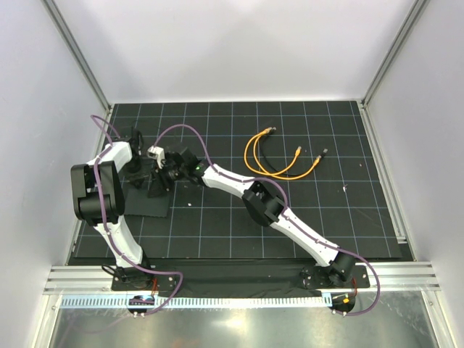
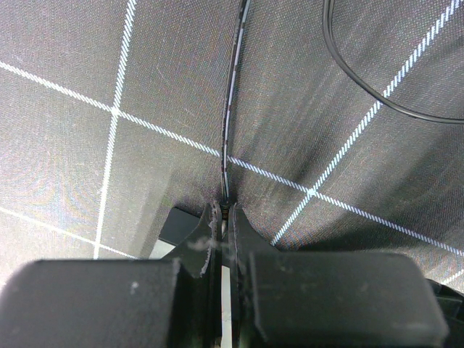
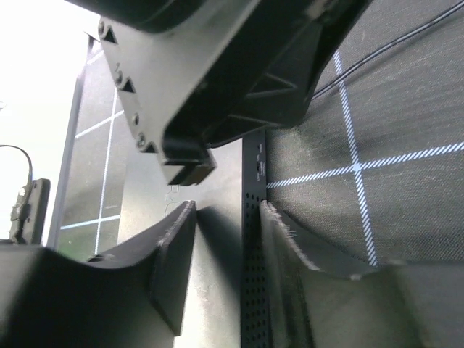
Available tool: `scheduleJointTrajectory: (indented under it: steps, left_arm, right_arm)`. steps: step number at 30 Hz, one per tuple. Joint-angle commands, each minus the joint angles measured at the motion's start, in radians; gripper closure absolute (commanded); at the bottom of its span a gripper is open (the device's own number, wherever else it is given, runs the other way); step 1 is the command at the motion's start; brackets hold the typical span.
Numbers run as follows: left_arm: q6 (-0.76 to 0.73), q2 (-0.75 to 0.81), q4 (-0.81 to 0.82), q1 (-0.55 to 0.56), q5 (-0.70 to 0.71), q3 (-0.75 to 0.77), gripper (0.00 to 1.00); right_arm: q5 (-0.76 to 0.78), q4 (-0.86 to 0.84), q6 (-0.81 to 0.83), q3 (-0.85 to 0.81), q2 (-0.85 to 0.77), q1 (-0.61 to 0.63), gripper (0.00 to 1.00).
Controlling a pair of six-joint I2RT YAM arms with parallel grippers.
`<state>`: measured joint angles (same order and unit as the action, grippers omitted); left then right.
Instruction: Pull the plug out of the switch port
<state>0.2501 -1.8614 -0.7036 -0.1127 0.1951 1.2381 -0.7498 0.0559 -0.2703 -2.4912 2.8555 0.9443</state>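
Nearly closed, left pincer [image 2: 225, 214] nips cable [image 2: 228, 123]; right pincer [image 3: 226, 233], half-open, straddles switch [image 3: 253, 168].

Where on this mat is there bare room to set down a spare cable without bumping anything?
Bare mat lies at the near right, between the right arm and the right rail, and along the back row behind the yellow cables. The left side is crowded: there the left arm and the right one meet over the switch.

Top view looks down from behind the arms; wrist views face the worktop [image 2: 72, 109] closely. Top and right share the switch [image 3: 251, 304].
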Motion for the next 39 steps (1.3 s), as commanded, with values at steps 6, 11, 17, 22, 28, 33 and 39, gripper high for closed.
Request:
scheduleJointTrajectory:
  steps: [6, 11, 17, 22, 28, 33, 39]
  left_arm:
    - [0.049, -0.042, 0.044, 0.005, -0.148, -0.026, 1.0]
    - [0.07, -0.05, 0.062, 0.005, -0.169, -0.023, 1.0]
    - [0.086, -0.042, 0.09, 0.005, -0.181, -0.026, 1.0]
    - [0.109, -0.053, 0.111, 0.005, -0.218, -0.028, 1.0]
    - [0.144, -0.051, 0.157, 0.007, -0.217, -0.034, 1.0]
    - [0.198, -0.013, 0.204, 0.019, -0.091, -0.055, 1.0]
    - [0.258, 0.037, 0.245, 0.044, -0.002, -0.095, 1.0]
  right_arm:
    - [-0.152, -0.05, -0.073, -0.103, 0.076, 0.013, 0.71]
    - [-0.171, -0.042, -0.064, -0.11, 0.079, 0.025, 0.85]
    - [-0.209, -0.005, -0.046, -0.135, 0.084, 0.056, 0.89]
    - [-0.204, -0.007, -0.066, -0.143, 0.1, 0.071, 0.89]
    - [-0.203, -0.001, -0.078, -0.144, 0.105, 0.08, 0.89]
    - [-0.22, -0.048, -0.127, -0.12, 0.093, 0.076, 0.89]
    - [-0.133, -0.094, -0.155, 0.031, -0.03, 0.056, 0.84]
